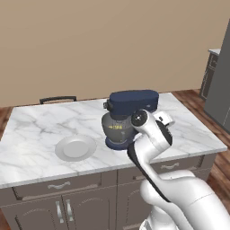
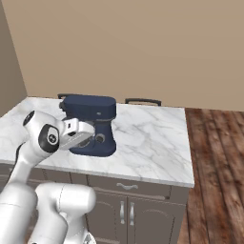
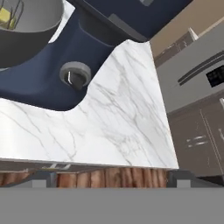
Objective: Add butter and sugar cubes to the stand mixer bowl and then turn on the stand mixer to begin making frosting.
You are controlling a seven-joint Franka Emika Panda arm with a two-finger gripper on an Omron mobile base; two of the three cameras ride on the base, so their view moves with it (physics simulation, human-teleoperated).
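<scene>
Hand (image 3: 112, 178) spread wide beside the stand mixer (image 3: 83, 52), knob (image 3: 75, 74) ahead; plate (image 1: 75, 147) well apart.

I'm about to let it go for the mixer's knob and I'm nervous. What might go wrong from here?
1. The knob is small and sits low on the mixer column; the gripper, jaws open, is off to its side, so it may miss or slip.
2. The bowl with the butter is right beside the knob; a stray push could knock it.
</scene>
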